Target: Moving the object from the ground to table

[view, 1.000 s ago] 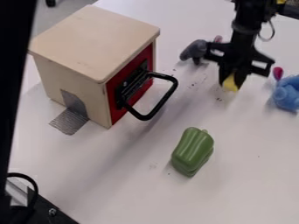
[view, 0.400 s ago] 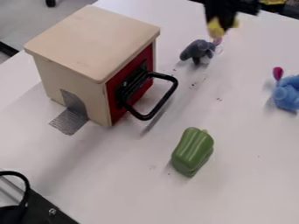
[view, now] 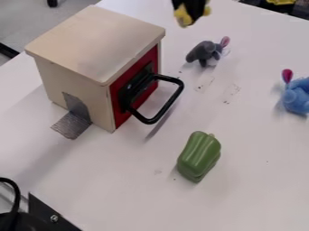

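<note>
Above the table [view: 259, 180], 1 hand [view: 194, 13] tips-down.

The gripper [view: 194, 13] has moved away to the view's top edge.

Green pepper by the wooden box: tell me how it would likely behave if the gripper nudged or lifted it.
The green pepper looks like molded plastic, its surface smooth and faintly glossy, so it is probably stiff and may slip a little. Its long, rounded, ridged body could rock or roll partway if pushed sideways, though the ridges may check it.
</note>
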You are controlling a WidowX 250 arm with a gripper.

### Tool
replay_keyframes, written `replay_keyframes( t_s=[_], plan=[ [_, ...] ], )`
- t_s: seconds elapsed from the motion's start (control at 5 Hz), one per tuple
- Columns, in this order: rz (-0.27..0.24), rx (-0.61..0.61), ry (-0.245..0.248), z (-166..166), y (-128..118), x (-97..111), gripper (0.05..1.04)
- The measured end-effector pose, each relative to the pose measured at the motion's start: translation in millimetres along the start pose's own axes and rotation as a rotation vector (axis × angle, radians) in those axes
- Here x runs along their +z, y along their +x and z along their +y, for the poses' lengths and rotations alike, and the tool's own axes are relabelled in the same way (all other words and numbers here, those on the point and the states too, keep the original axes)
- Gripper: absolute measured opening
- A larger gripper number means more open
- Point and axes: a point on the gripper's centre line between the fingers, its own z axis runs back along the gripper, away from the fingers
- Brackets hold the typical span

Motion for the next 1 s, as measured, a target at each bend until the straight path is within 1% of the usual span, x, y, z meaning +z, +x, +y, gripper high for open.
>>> replay_keyframes(
  t_s=[0.2, 0.4, 0.6, 0.8, 1.0],
  plan=[
    [0.009, -0.051, 0.01, 13, -9, 3, 0.102],
    [0.032, -0.074, 0.035, 26, -16, 3, 0.102],
    [0.019, -0.074, 0.056, 38, -26, 12, 0.102],
    [0.017, -0.063, 0.084, 51, -34, 12, 0.102],
    [0.044, -0.038, 0.131, 64, -44, 12, 0.102]
  ],
)
